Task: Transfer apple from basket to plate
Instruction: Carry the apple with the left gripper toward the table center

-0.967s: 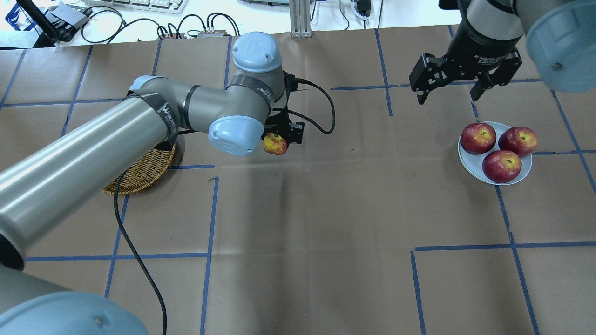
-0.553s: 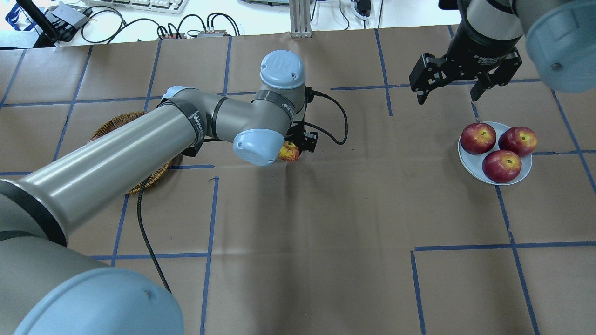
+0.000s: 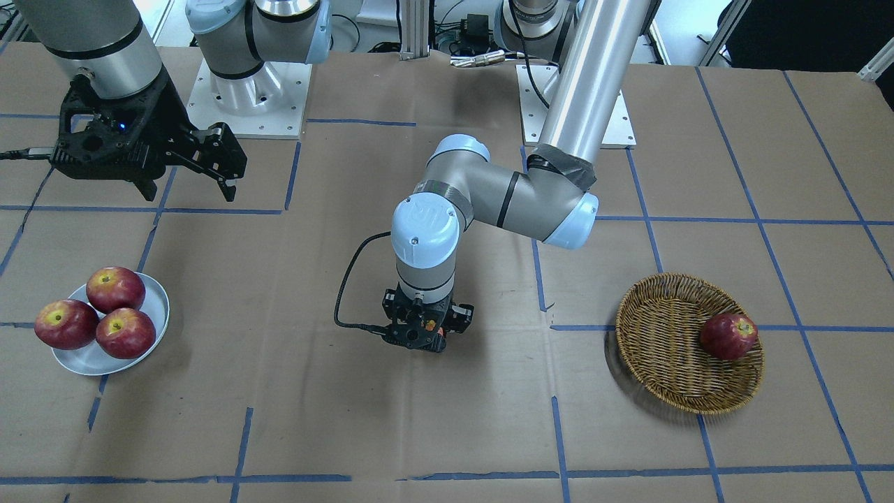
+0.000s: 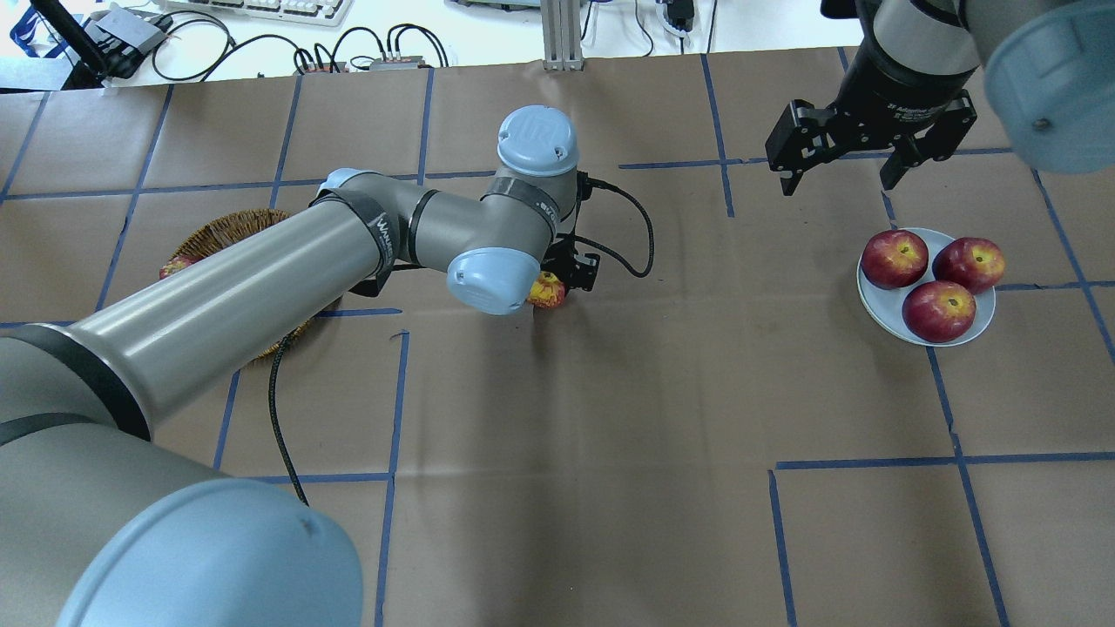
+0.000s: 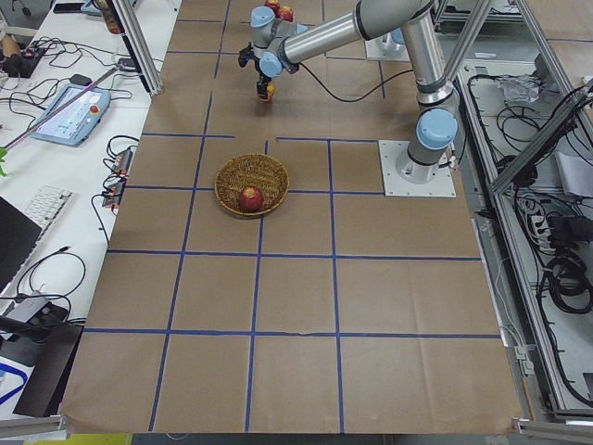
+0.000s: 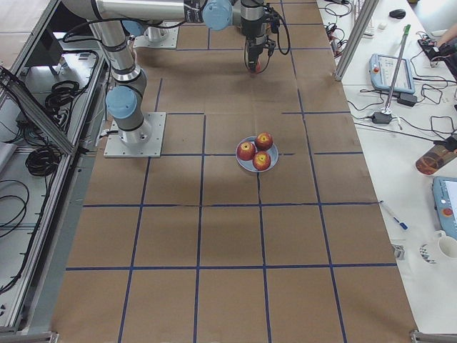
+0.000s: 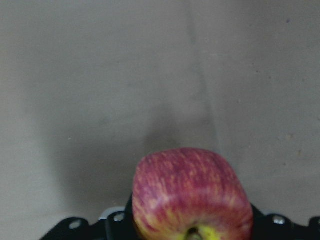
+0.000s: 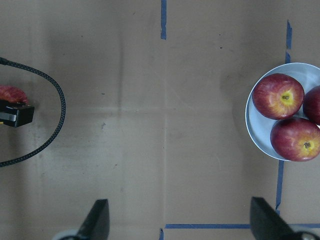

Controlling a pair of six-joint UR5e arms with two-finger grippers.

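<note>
My left gripper [image 4: 557, 279] is shut on the pale pinkish-red apple [image 4: 548, 292] with yellow streaks, near the table's middle and close above the paper. The left wrist view shows this apple [image 7: 192, 195] between the jaws, stem hollow towards the camera. The wicker basket [image 3: 663, 363] lies behind it on my left, half hidden under my left arm in the overhead view [image 4: 218, 231]. The white plate [image 4: 878, 306] lies far to my right. My right gripper [image 4: 839, 178] is open and empty, hovering just beyond the plate.
Three dark red apples [image 4: 939, 310] fill most of the plate. One dark red apple [image 3: 728, 336] lies in the basket. The left gripper's black cable [image 4: 640, 235] loops beside it. Brown paper with blue tape lines covers the table.
My left arm has carried the apple to the right, away from the basket, and the basket shows more. The right arm has not moved.
</note>
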